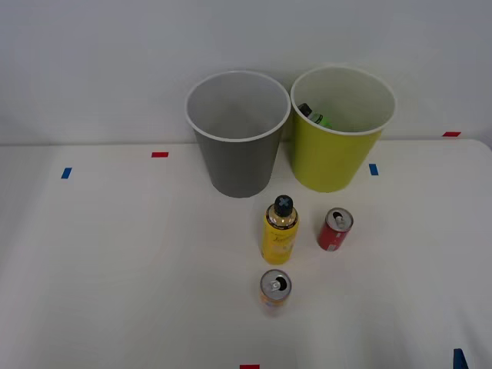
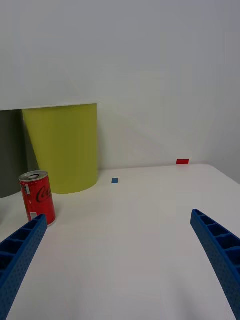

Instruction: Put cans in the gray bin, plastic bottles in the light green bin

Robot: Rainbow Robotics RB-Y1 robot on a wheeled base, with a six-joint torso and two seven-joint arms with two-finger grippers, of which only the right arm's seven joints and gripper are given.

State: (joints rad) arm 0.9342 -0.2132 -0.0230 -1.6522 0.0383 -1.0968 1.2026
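Two cans (image 1: pixel 335 229) (image 1: pixel 275 288), two bottles (image 1: pixel 280 230) (image 1: pixel 315 117), two bins (image 1: pixel 236 138) (image 1: pixel 338 150).

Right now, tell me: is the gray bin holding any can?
No, the gray bin shows a bare inside; both cans stand on the table.

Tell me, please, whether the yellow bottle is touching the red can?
Apart. The front view shows bare table between the yellow bottle and the red can.

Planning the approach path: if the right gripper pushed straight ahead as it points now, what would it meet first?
Likely nothing: bare table lies ahead of the right gripper. The red can and light green bin sit off to one side.
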